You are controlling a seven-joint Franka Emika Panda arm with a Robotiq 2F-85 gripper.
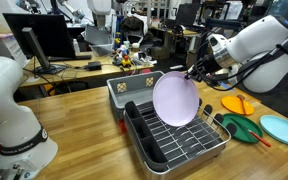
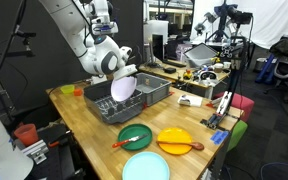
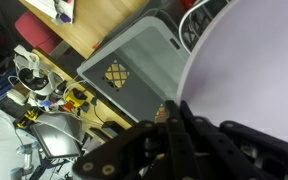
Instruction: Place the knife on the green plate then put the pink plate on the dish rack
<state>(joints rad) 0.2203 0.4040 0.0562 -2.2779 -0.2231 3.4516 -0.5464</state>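
In an exterior view the gripper (image 1: 194, 72) is clamped on the upper rim of the pink plate (image 1: 174, 98), which hangs nearly upright just above the dish rack (image 1: 174, 135). Near the rack, the knife (image 1: 256, 136) lies on the green plate (image 1: 239, 127) (that half of the job looks done).

In an exterior view the same plate (image 2: 123, 87) hangs over the rack (image 2: 114, 108), with the grey tub (image 2: 154, 92) touching the rack's side.

In the wrist view the fingers (image 3: 174, 125) pinch the plate's edge (image 3: 246, 90), and the tub (image 3: 134, 60) lies beyond.

The grip is a thin pinch on a wide, smooth disc, so the plate may swing or slip. If it comes down off the rack's slots, its edge could catch a wire and tip toward the tub.

The rack stands on a wooden bench (image 1: 84, 120) in a cluttered lab with monitors and cables.
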